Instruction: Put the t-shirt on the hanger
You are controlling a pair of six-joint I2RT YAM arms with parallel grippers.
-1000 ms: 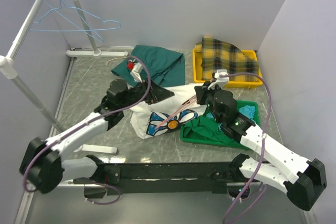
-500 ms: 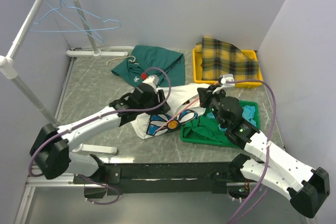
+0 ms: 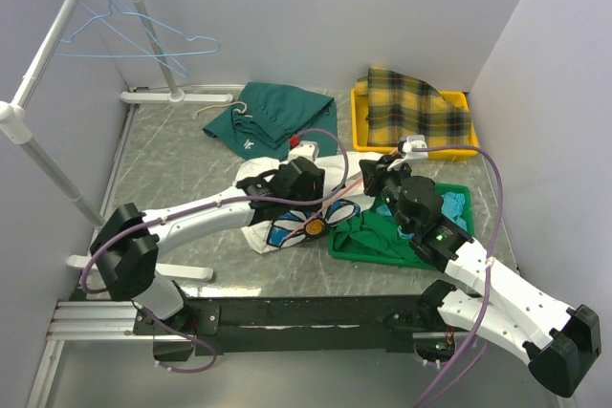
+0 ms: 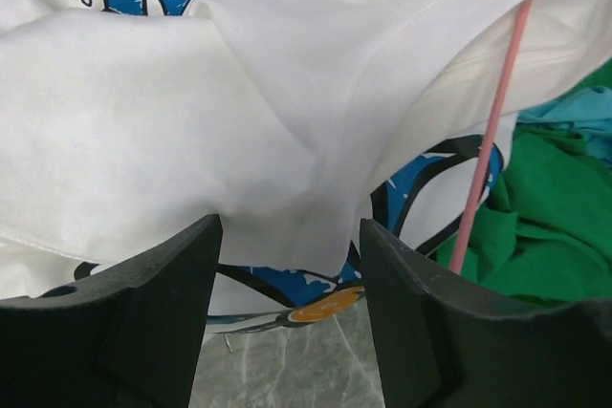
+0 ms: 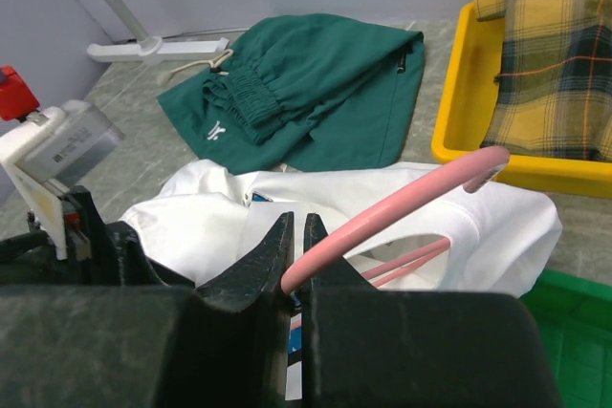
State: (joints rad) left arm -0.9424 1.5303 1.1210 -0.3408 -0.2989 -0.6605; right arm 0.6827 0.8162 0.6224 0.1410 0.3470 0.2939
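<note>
The white t-shirt (image 3: 256, 228) lies crumpled mid-table, its blue flower print (image 3: 296, 225) facing up. The pink hanger (image 3: 337, 196) runs through it, hook end up. My right gripper (image 3: 373, 174) is shut on the hanger's hook (image 5: 402, 203) and holds it above the shirt (image 5: 497, 226). My left gripper (image 3: 320, 190) is over the shirt with its jaws open. In the left wrist view a fold of white cloth (image 4: 191, 93) hangs at the level of the fingertips (image 4: 172, 274), with the orange flower centre (image 4: 320, 311) below and a hanger wire (image 4: 488, 150) to the right.
A dark green garment (image 3: 277, 117) lies behind the shirt. A yellow bin (image 3: 361, 131) holds plaid cloth (image 3: 416, 102). A green tray (image 3: 457, 188) with green cloth (image 3: 368, 231) sits under my right arm. A rack pole (image 3: 43, 59) with light blue hangers (image 3: 134, 31) stands far left.
My left arm has come down over the shirt. My right gripper barely moved with the hanger, and is now still.
</note>
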